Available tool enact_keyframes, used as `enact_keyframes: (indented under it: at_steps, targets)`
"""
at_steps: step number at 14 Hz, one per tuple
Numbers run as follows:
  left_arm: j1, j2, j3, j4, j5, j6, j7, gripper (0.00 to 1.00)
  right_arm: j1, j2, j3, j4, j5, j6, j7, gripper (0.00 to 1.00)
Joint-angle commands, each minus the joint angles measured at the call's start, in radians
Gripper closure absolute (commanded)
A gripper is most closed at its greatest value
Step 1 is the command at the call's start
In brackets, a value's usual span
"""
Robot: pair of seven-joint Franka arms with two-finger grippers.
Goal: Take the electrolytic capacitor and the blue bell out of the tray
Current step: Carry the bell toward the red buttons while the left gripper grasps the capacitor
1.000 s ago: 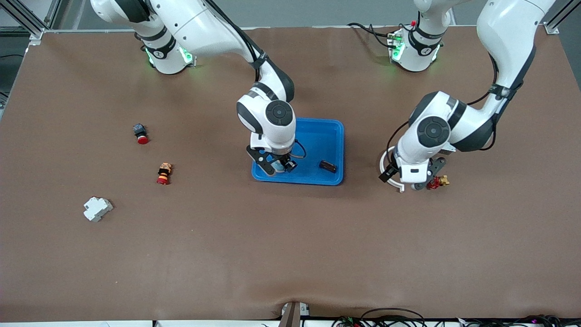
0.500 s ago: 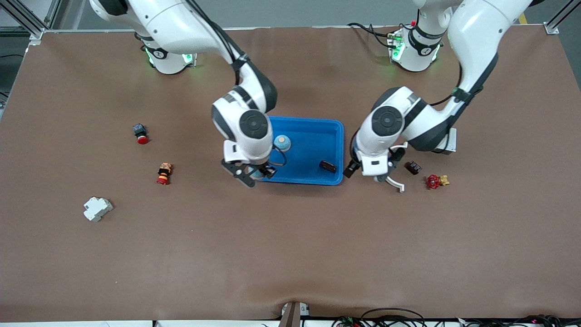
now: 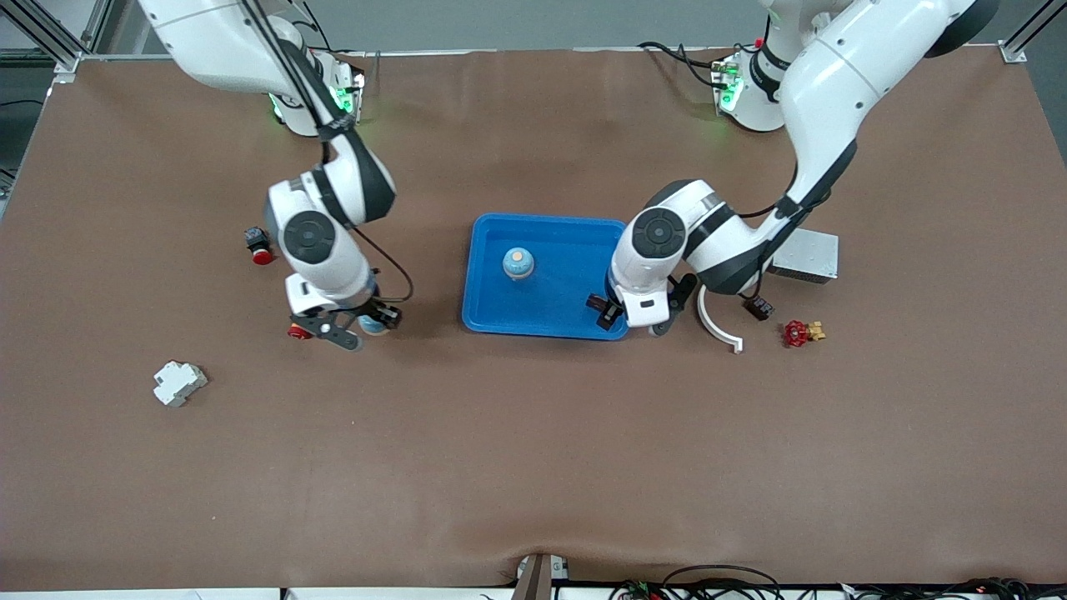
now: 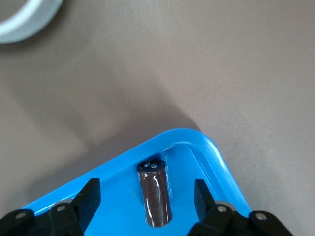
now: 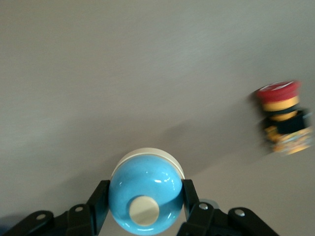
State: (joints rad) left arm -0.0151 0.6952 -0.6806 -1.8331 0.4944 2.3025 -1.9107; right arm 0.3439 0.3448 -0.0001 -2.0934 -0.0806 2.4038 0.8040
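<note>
Right gripper moved off tray, clamping glossy blue bell; left gripper spread, seemingly straddling brown capacitor.

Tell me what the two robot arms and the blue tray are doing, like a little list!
right gripper: shut on a blue dome-shaped bell, over the brown table, beside a red-and-yellow push button
left gripper: open, low over a corner of the blue plastic tray, fingers either side of the dark brown cylinder capacitor, not touching it
tray contents: the capacitor lying down, plus a second blue bell standing upright
</note>
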Motion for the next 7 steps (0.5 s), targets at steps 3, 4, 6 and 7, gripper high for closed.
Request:
enact_keyframes:
  at_steps: [3, 4, 6, 7]
  targets:
    - [-0.066, 0.026, 0.041, 0.021, 0.029, 0.011, -0.037, 0.25, -0.152, -0.113, 0.020, -0.105, -0.007, 0.009, -0.250, 1.00]
    - [-0.068, 0.032, 0.041, 0.021, 0.029, 0.011, -0.037, 0.28, -0.192, -0.121, 0.022, -0.112, -0.007, 0.011, -0.309, 1.00]
    - [-0.071, 0.049, 0.041, 0.022, 0.030, 0.031, -0.039, 0.39, -0.242, -0.125, 0.022, -0.122, -0.007, 0.012, -0.402, 1.00]
    - [-0.071, 0.052, 0.042, 0.023, 0.030, 0.035, -0.037, 0.47, -0.261, -0.125, 0.022, -0.126, -0.007, 0.015, -0.434, 1.00]
